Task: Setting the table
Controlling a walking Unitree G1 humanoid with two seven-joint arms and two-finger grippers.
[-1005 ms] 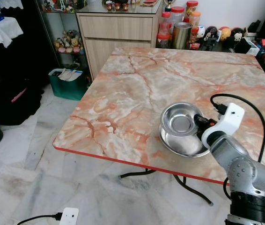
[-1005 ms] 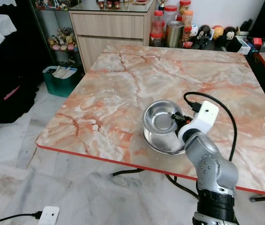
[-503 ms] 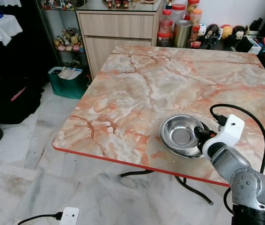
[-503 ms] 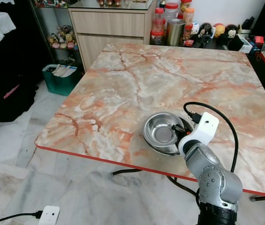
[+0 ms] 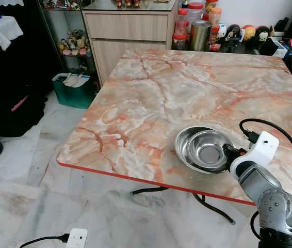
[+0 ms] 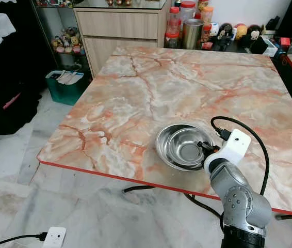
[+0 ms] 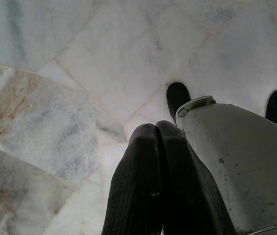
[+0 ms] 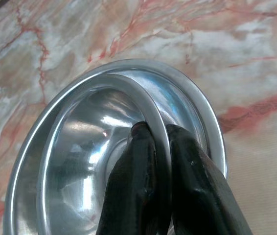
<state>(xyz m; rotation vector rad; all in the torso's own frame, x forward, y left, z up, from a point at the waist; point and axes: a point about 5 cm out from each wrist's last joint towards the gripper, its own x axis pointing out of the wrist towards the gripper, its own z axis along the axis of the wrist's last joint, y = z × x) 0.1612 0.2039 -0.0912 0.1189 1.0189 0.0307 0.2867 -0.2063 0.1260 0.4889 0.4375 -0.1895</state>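
Gripping the rim of a steel bowl [image 5: 201, 150] with our right gripper [image 8: 159, 134] on the marble table [image 5: 187, 88].

Our two black fingers [image 8: 137, 161] are clamped on the inner bowl's rim, one inside and one outside; it sits nested in a wider steel bowl [image 8: 197, 105] near the table's front edge. Our left gripper [image 7: 156, 131] hangs over the marble floor [image 7: 80, 73], its fingers pressed together on nothing.

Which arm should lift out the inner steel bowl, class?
Right. The right end effector already pinches the inner bowl's rim on the table; the left end effector hangs shut over the floor.
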